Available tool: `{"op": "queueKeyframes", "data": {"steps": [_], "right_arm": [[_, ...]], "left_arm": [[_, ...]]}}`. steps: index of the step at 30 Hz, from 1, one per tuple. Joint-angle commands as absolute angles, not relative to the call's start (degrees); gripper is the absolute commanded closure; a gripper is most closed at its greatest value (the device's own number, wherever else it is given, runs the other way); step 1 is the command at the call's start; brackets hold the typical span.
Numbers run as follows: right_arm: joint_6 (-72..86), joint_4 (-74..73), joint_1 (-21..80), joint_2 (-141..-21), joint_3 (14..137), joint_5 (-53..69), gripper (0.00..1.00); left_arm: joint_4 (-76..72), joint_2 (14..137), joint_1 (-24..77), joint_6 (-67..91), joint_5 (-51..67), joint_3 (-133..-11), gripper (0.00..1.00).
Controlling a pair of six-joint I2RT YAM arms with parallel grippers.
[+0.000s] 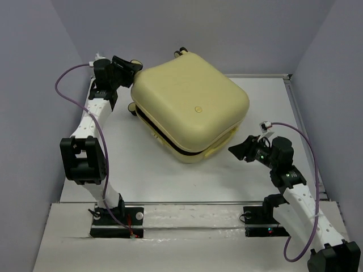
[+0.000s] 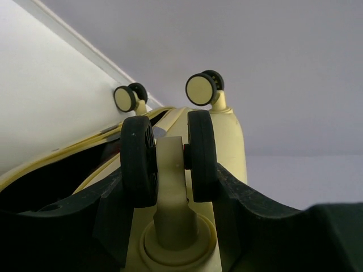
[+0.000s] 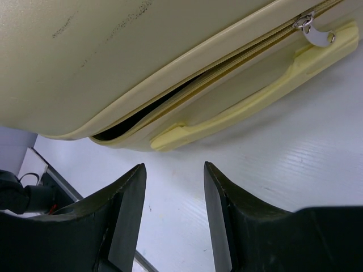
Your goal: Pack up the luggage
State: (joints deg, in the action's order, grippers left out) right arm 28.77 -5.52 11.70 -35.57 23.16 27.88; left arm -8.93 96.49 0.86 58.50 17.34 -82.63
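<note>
- The suitcase lay flat near the middle of the table, lid down, and turned so that 1 corner pointed toward 6 o'clock in the top view.
- The left gripper sat at the case's 10 o'clock corner. In the left wrist view its jaws stood wide, 1 finger on each side of a twin caster, and looked pressed against it.
- 2 more wheels showed beyond, toward 12 o'clock in that view.
- The right gripper hovered just off the case's 4 o'clock side. Its jaws were about half open and held nothing.
- Ahead of it, toward 1 o'clock in the right wrist view, lay the side handle and the zipper pull.
- The 2 shells were not fully met: a dark gap showed along the seam, so closing and zipping looked like the step in hand.
- To do it well, the left arm should probably hold the caster firmly so the case cannot slide or spin.
- The right fingers would best narrow before reaching the small metal pull, then pinch it squarely.
- Pulling along the seam line rather than away from the shell should spare the zipper.
- Pressing the lid down first may help the teeth meet.
- Whether any lining was caught in the gap could not be told.
</note>
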Motion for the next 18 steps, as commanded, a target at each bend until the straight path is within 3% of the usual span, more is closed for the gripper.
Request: {"op": "queueKeyframes", "data": {"steps": [1,4,10,16,18], "right_arm": [[28.7,-2.2,11.7,-35.6,23.6,26.0,0.48],[28.5,-2.0,11.7,-36.2,23.9,21.0,0.48],[27.4,1.4,11.7,-41.4,24.3,12.3,0.73],[25.1,2.0,11.7,-46.7,26.3,8.3,0.74],[25.4,2.5,11.7,-46.8,26.3,8.5,0.73]], "left_arm": [[-13.4,94.7,0.5,56.6,20.6,-87.5,0.94],[-12.8,96.3,0.5,55.7,20.1,-87.1,0.94],[-10.3,98.5,-1.3,52.9,19.5,-87.4,0.94],[-8.5,100.5,-2.3,50.2,18.8,-87.8,0.92],[-8.3,101.4,-2.6,49.7,18.7,-88.3,0.86]]}}
